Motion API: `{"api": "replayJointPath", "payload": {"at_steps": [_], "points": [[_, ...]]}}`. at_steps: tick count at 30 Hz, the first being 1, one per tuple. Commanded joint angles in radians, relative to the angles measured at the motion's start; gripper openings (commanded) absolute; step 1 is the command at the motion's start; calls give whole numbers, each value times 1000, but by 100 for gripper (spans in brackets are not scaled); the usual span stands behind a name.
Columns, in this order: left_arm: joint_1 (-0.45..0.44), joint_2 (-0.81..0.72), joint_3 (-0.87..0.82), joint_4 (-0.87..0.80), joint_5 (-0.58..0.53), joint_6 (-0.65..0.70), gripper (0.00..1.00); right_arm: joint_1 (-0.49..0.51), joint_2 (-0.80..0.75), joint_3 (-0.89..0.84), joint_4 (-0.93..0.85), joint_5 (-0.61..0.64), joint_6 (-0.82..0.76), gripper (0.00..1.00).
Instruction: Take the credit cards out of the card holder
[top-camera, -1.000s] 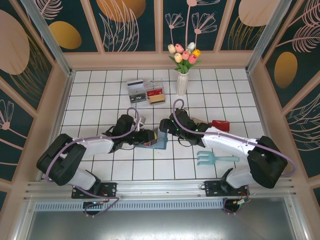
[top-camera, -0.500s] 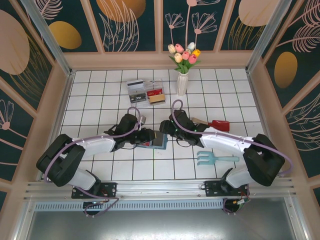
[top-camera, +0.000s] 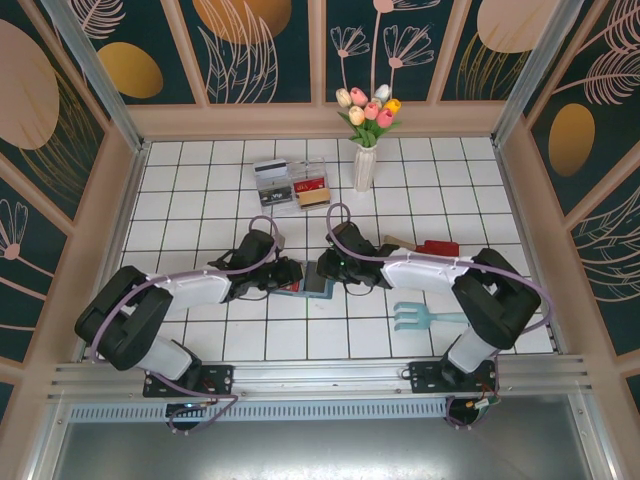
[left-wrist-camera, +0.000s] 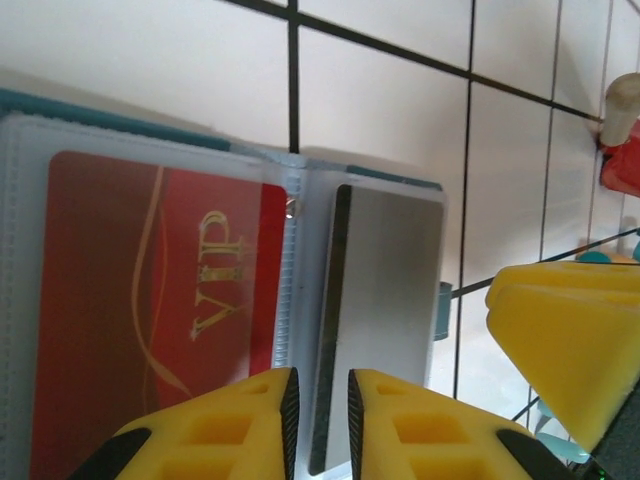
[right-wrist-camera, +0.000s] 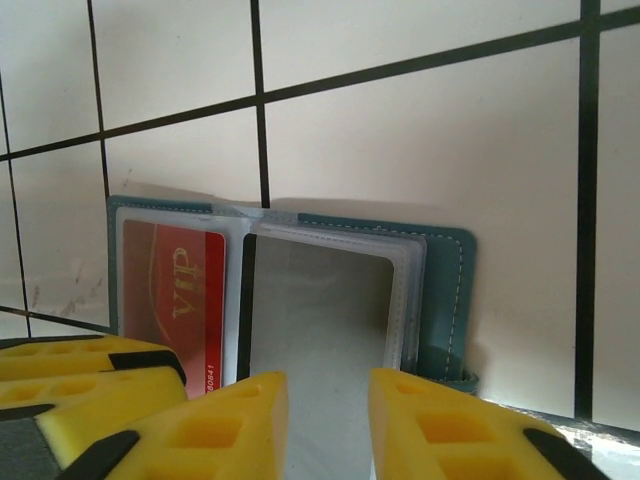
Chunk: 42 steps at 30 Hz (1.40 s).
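Note:
The teal card holder (top-camera: 308, 281) lies open on the tiles between both grippers. Its clear sleeves hold a red VIP credit card (left-wrist-camera: 150, 310) on one leaf and a grey credit card (left-wrist-camera: 385, 300) with a black stripe on the other. My left gripper (left-wrist-camera: 319, 385) hovers at the fold with only a narrow slit between its jaws and nothing visibly pinched. My right gripper (right-wrist-camera: 328, 385) comes in from the opposite side, its jaws partly open over the near end of the grey card (right-wrist-camera: 320, 320). The card's near edge is hidden behind the fingers.
A clear tray (top-camera: 290, 183) at the back holds more cards. Beside it stands a white vase (top-camera: 364, 165) of tulips. A light-blue hand rake (top-camera: 432, 317) and a red tool (top-camera: 437, 248) lie to the right. Wooden walls ring the tiled floor.
My right gripper has moved left onto the card holder and its jaws have narrowed a lot. The left jaws have narrowed slightly. The holder now lies flatter.

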Motion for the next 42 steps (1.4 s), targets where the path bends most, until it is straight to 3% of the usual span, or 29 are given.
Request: {"api": "replayJointPath", "payload": {"at_steps": [1, 9, 25, 42], "points": [[4, 31, 23, 14, 14, 8, 20, 7, 22, 33, -15, -40, 6, 25], [4, 69, 31, 54, 72, 9, 16, 6, 71, 52, -57, -55, -1, 22], [61, 102, 16, 88, 147, 39, 24, -1, 116, 47, -79, -70, 0, 20], [63, 148, 0, 190, 258, 19, 17, -6, 132, 38, -69, -75, 2, 18]]}}
